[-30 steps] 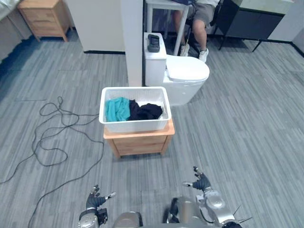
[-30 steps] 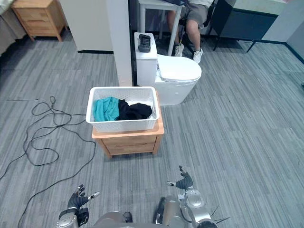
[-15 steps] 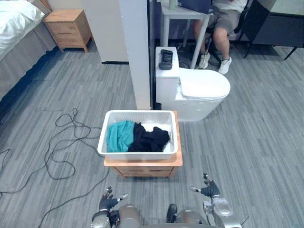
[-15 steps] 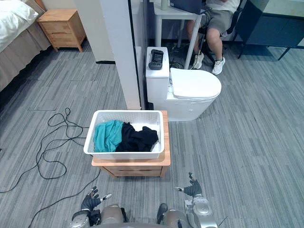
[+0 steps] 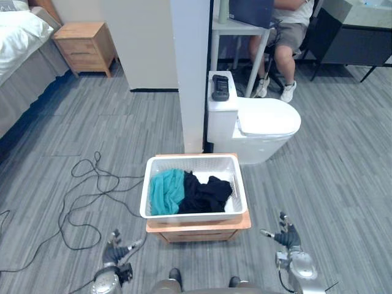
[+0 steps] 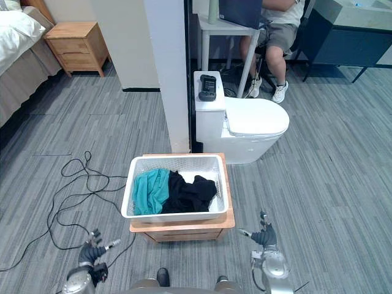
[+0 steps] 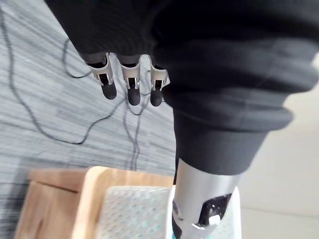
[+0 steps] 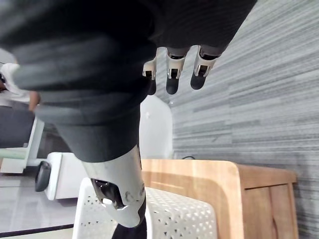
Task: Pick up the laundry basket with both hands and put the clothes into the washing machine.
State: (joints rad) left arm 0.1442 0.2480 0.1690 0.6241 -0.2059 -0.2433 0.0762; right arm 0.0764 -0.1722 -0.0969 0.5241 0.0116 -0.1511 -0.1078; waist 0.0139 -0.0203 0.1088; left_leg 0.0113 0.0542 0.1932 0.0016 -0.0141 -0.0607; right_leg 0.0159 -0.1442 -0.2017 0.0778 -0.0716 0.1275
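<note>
Left eye view: a white laundry basket point(image 5: 193, 217) sits on a small wooden worktop point(image 5: 199, 234), and both hands are open and hold nothing.
The clothes point(image 5: 187, 193), some teal and some black, lie inside the basket, which hides most of the worktop's top. The left hand point(image 5: 116, 245) and right hand point(image 5: 286, 236) hang low, one past each front corner, fingers spread, not touching the basket. In each wrist view the dark cover hides much of the basket. A pillar point(image 5: 193, 79) and a toilet point(image 5: 266, 122) stand close behind, and grey floor point(image 5: 331, 184) lies open on both sides.
</note>
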